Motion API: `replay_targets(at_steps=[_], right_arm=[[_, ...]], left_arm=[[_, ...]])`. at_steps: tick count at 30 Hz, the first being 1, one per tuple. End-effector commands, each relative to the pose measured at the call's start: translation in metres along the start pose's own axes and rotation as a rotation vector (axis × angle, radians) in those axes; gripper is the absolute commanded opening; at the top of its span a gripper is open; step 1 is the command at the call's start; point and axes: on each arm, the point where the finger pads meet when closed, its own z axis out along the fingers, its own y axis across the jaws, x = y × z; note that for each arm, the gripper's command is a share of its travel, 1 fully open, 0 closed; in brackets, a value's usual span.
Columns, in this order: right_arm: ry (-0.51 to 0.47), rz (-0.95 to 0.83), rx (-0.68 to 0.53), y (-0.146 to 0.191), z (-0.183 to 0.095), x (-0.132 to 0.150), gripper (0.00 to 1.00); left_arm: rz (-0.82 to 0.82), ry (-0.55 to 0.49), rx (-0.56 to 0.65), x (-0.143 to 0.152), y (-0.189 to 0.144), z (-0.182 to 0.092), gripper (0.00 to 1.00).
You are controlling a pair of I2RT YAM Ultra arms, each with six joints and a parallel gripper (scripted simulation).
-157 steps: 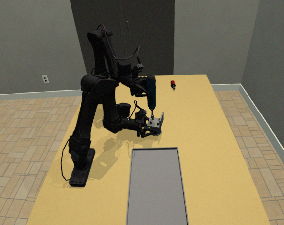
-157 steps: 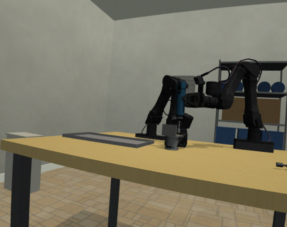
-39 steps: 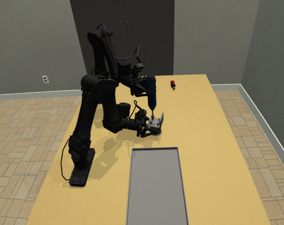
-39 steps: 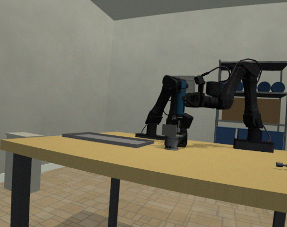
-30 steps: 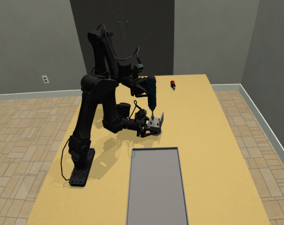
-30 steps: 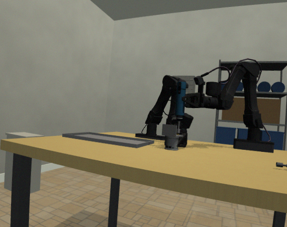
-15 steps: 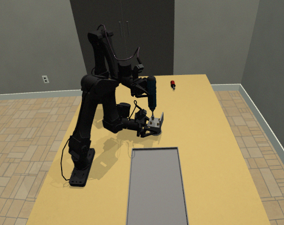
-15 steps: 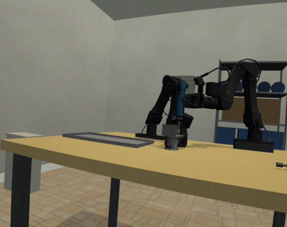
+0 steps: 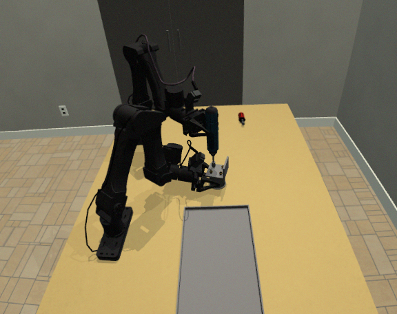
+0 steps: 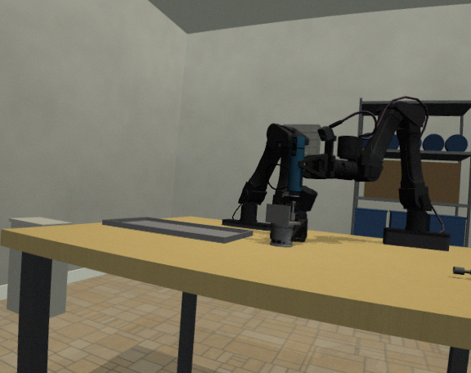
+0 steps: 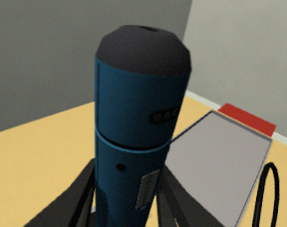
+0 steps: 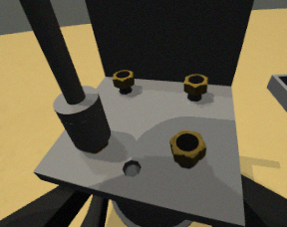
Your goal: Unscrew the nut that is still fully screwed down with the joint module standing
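Left claw [image 9: 200, 129] [image 10: 303, 165] [image 11: 127, 199] grips driver [image 9: 212, 131] [image 10: 297, 164] [image 11: 134, 134]; right claw [image 9: 213, 184] [image 12: 156, 209], seemingly, joint module [image 9: 220, 186] [image 10: 281, 235] [image 12: 151, 211] — tray [image 9: 216, 207] [image 10: 177, 230] [image 11: 216, 169] [image 12: 286, 95] bare.

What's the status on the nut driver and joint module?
Left gripper shut on nut driver, socket over one nut. Right gripper around joint module, module upright. Bracket in place. Nothing seen blocking.
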Motion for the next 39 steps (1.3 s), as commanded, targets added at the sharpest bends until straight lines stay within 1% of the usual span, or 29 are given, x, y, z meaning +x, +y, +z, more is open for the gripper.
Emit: replay_targets(at_steps=[1, 6, 9, 14, 18, 20, 22, 31, 33, 39], right_arm=[[0.011, -0.002, -0.003, 0.002, 0.003, 0.002, 0.59], [0.011, -0.002, -0.003, 0.002, 0.003, 0.002, 0.59], [0.011, -0.002, -0.003, 0.002, 0.003, 0.002, 0.59], [0.011, -0.002, -0.003, 0.002, 0.003, 0.002, 0.59], [0.011, -0.002, -0.003, 0.002, 0.003, 0.002, 0.59], [0.011, -0.002, -0.003, 0.002, 0.003, 0.002, 0.59], [0.011, -0.002, -0.003, 0.002, 0.003, 0.002, 0.59], [0.011, -0.002, -0.003, 0.002, 0.003, 0.002, 0.59], [0.011, -0.002, -0.003, 0.002, 0.003, 0.002, 0.59], [0.011, -0.002, -0.003, 0.002, 0.003, 0.002, 0.59]], left_arm=[[-0.01, -0.113, 0.007, -0.032, -0.003, 0.0, 0.42], [-0.01, -0.113, 0.007, -0.031, -0.002, -0.002, 0.42], [-0.009, -0.098, 0.007, -0.024, -0.002, -0.001, 0.42], [-0.01, -0.111, 0.007, -0.03, -0.002, -0.003, 0.42], [-0.009, -0.09, 0.007, -0.02, -0.002, -0.002, 0.42], [-0.009, -0.096, 0.007, -0.023, -0.002, -0.004, 0.42], [-0.011, -0.124, 0.008, -0.034, -0.003, 0.001, 0.42], [-0.011, -0.124, 0.008, -0.033, -0.003, 0.001, 0.42], [-0.01, -0.114, 0.008, -0.028, -0.003, 0.002, 0.42], [-0.011, -0.126, 0.008, -0.034, -0.003, 0.0, 0.42]])
